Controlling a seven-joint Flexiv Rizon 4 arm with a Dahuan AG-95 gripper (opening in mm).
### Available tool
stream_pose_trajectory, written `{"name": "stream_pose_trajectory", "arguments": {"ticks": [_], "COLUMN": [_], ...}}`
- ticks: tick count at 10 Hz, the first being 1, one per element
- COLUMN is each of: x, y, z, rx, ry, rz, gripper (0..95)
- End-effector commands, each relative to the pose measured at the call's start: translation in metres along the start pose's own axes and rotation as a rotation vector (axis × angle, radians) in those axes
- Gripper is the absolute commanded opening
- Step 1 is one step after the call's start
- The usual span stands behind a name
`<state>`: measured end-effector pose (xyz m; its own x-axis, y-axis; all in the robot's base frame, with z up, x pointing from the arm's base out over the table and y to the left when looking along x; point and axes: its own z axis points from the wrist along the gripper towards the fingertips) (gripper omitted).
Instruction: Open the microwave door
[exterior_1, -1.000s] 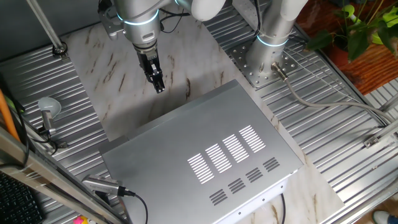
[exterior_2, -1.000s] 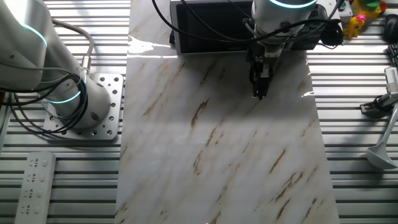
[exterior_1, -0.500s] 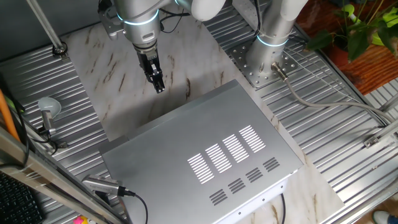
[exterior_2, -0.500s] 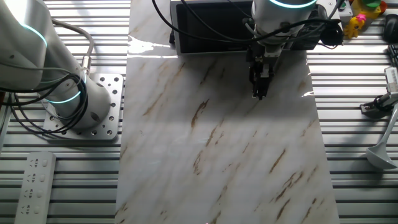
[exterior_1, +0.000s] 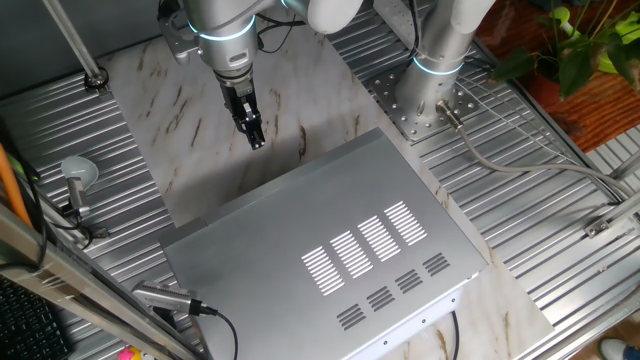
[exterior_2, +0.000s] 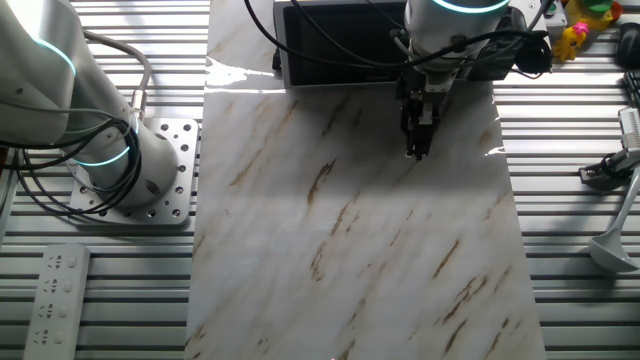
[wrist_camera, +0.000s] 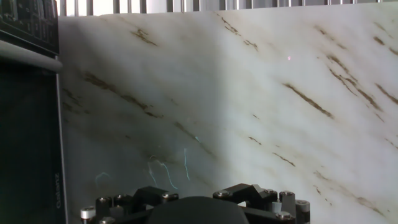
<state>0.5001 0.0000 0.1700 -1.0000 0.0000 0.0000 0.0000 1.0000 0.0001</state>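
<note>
Nothing has moved since the earlier frames: your pincer (exterior_1: 256, 141) hangs over the marble tabletop (exterior_2: 360, 240), fingers pressed together, holding nothing. You see the microwave (exterior_1: 340, 250) just beside it, its door (exterior_2: 340, 45) closed and untouched. Opening is entirely left: approach, hook, pull.

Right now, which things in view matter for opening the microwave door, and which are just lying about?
Job:
the microwave
the microwave door, dark face
end effector, above the marble, holding nothing

Lying about:
power strip
yellow toy
potted plant
</note>
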Motion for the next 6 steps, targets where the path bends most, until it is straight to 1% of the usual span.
{"name": "stream_pose_trajectory", "arguments": {"ticks": [1, 2, 6], "x": [0.0001, 0.0001, 0.0001], "y": [0.0, 0.0, 0.0], "z": [0.0, 0.0, 0.0], "rx": [0.0, -0.024, -0.017], "ry": [0.0, -0.009, -0.008], "rz": [0.0, -0.121, -0.12], "gripper": [95.0, 0.0, 0.0]}}
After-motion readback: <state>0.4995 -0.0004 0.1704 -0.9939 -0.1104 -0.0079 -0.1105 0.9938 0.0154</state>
